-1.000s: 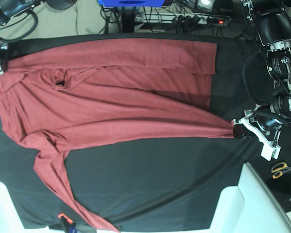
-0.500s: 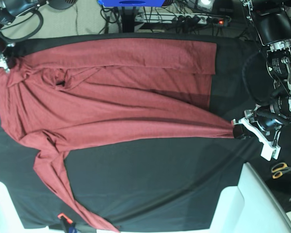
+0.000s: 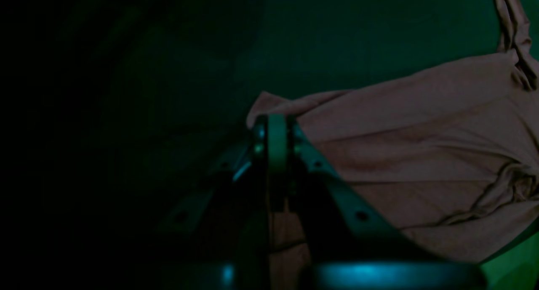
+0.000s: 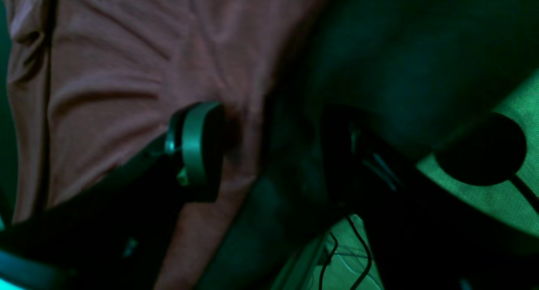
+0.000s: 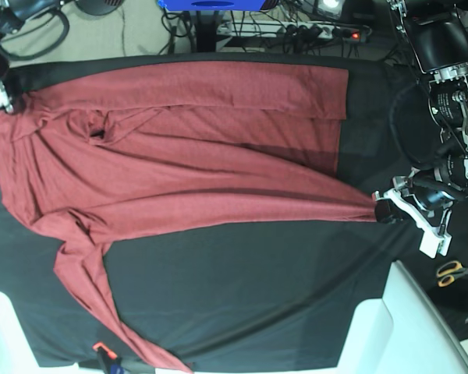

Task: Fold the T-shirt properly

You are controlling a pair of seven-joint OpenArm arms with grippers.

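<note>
Broadly, the T-shirt [image 5: 171,156] lies spread over the black cloth [image 5: 242,296] that covers the table, a thin brick-red knit with no print, soft enough to fall into long shallow creases. Its upper edge runs straight along the far side of the cloth, and a folded band of doubled fabric sits just below that edge. One long sleeve [image 5: 101,304] trails away from the body toward the near edge of the cloth, narrowing to a twisted strip. The hem corner is drawn out into a taut, pointed tail.

At the tip of that tail the left end effector [image 5: 384,209] is clamped on the T-shirt, its pale fingers pressed together on the bunched knit; the left wrist view shows the fabric [image 3: 421,155] fanning away from the pinched point in smooth ridges.

At the opposite end of the T-shirt, by the shoulder, the right end effector [image 4: 269,151] has its fingers apart: one rounded pad [image 4: 198,147] rests over the wrinkled red knit [image 4: 126,71], the other over dark cloth, with nothing gripped.

A pair of yellow-handled scissors [image 5: 455,272] lies off the cloth, beyond the left end effector.
</note>
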